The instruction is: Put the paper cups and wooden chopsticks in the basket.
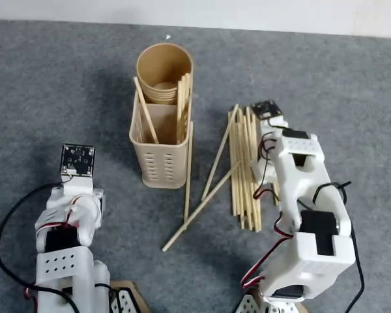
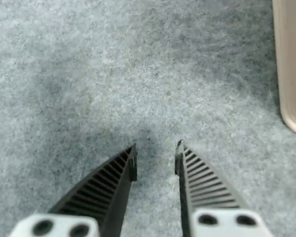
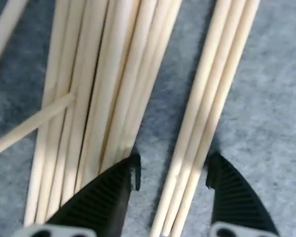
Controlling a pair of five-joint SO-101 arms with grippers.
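A beige perforated basket (image 1: 159, 153) stands mid-table with stacked paper cups (image 1: 164, 70) and a few wooden chopsticks (image 1: 182, 107) upright inside. Loose chopsticks (image 1: 244, 169) lie in a pile to its right, and two (image 1: 205, 195) slant toward the basket's foot. My right gripper (image 3: 172, 163) is open low over the pile, its fingers astride a thin bundle of chopsticks (image 3: 207, 94); the thicker bundle (image 3: 103, 94) lies just outside one finger. My left gripper (image 2: 156, 148) is open above bare carpet, left of the basket's wall (image 2: 291, 64), holding nothing.
Grey carpet (image 1: 65, 85) covers the table. One chopstick (image 1: 189, 166) leans against the basket's right side. The right arm's body (image 1: 306, 202) lies right of the pile, the left arm (image 1: 68, 222) at the front left. A white wall edge runs along the back.
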